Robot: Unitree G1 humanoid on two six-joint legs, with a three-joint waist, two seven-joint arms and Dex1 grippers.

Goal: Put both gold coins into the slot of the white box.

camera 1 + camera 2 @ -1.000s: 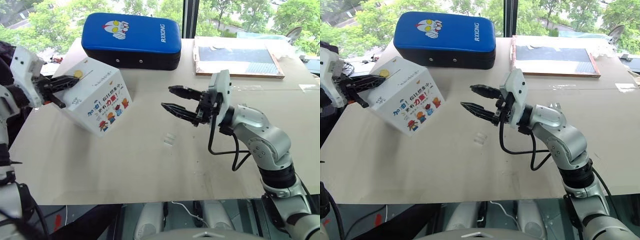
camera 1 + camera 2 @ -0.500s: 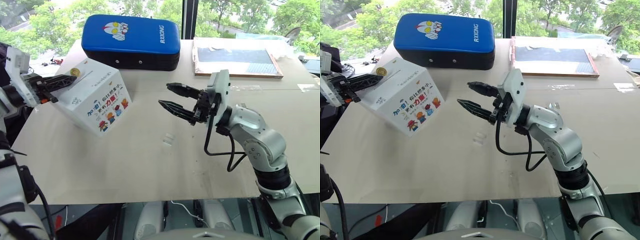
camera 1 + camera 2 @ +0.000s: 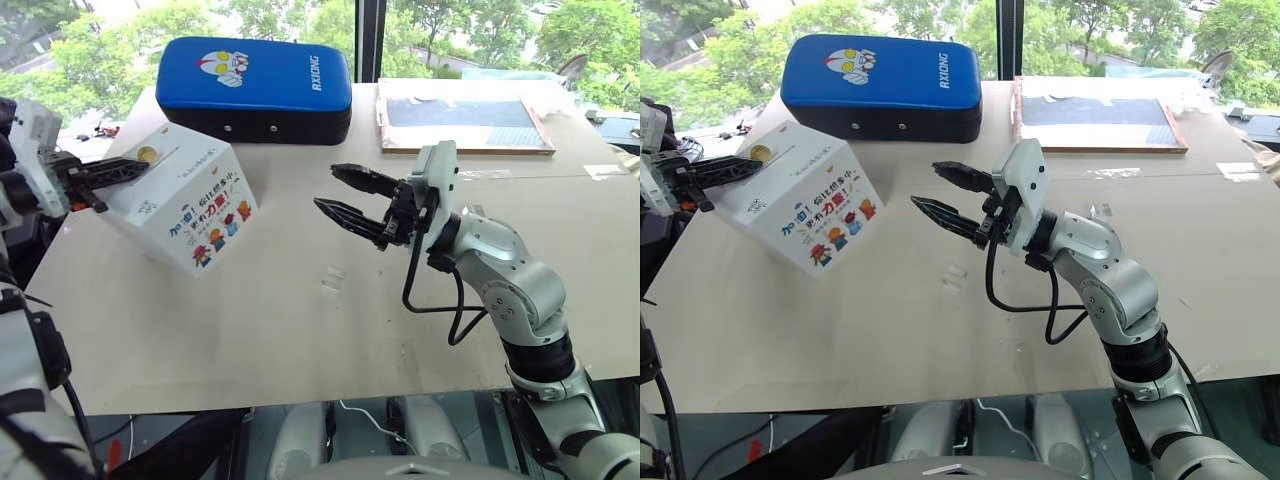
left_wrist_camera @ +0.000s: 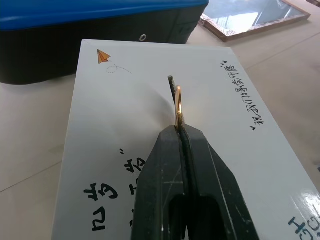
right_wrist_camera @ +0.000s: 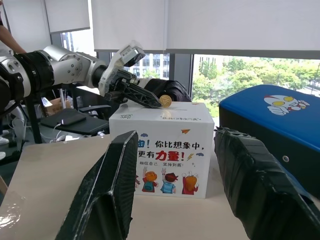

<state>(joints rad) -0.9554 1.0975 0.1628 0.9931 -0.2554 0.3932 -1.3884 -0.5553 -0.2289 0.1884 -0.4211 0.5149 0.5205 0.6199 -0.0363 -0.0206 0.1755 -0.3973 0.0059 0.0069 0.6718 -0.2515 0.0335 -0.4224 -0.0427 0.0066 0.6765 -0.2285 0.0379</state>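
One gold coin [image 4: 178, 106] sits pinched in the left gripper [image 4: 181, 131] over one white box [image 3: 180, 206]; right gripper [image 3: 338, 193] spread, beige table [image 3: 300, 330], windows.

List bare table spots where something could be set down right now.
Free: the near table strip in front of the white box, and the far right edge beyond the right hand. Crowded: the back, with blue padded case and framed board.

Silver-grey jointed right arm [image 3: 505, 275], rounded metal segments, dark band near the lower joint. Black cable [image 3: 432, 300] looping under the wrist. White boxy housing [image 3: 437, 178] ahead of two black tapered fingers [image 3: 343, 211]. At left frame edge, matching white housing [image 3: 30, 150] with black fingers [image 3: 108, 172].
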